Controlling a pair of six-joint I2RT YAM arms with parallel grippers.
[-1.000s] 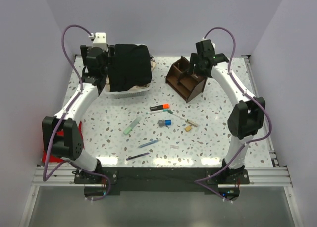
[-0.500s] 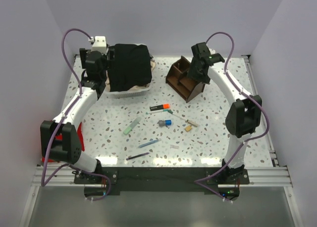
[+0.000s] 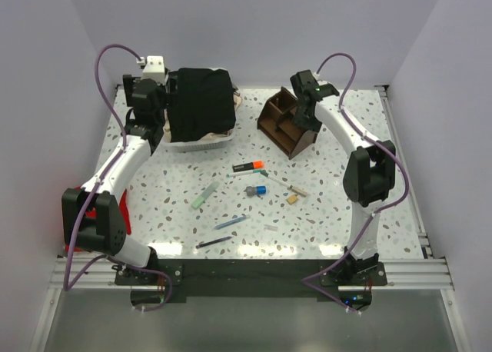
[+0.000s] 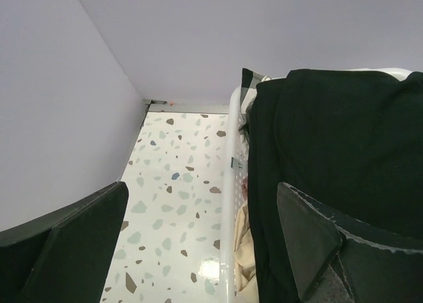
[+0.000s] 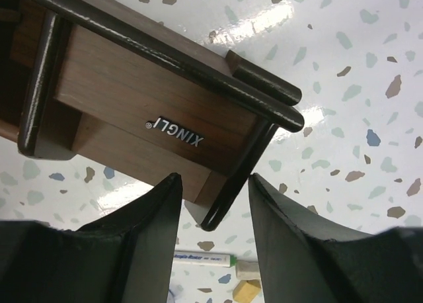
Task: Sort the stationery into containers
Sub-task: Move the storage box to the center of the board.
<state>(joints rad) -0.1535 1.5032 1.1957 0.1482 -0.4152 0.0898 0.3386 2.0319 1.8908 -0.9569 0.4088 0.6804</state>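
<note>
The dark brown wooden organiser [image 3: 284,121] stands at the back of the table, right of centre. My right gripper [image 3: 306,114] hovers over its right corner. In the right wrist view, the right gripper [image 5: 213,177] is open, and the organiser [image 5: 139,111] corner with its black metal leg lies in the gap. Loose stationery lies mid-table: black marker with orange cap [image 3: 248,166], white pen [image 3: 281,183], blue-grey sharpener [image 3: 256,190], tan eraser [image 3: 292,200], pale green pen [image 3: 204,195], blue pen [image 3: 230,222], black pen [image 3: 213,243]. My left gripper [image 3: 146,110] is wide open and holds nothing.
A white basket [image 4: 231,204] draped with a black cloth [image 3: 201,102] sits at the back left, right beside the left gripper [image 4: 201,184]. A red cloth [image 3: 77,240] shows behind the left arm's base. Pale walls close in on the left, right and back.
The right gripper has moved left over the organiser's corner and its jaws have narrowed. The left arm shifted slightly at first, then stayed still.
</note>
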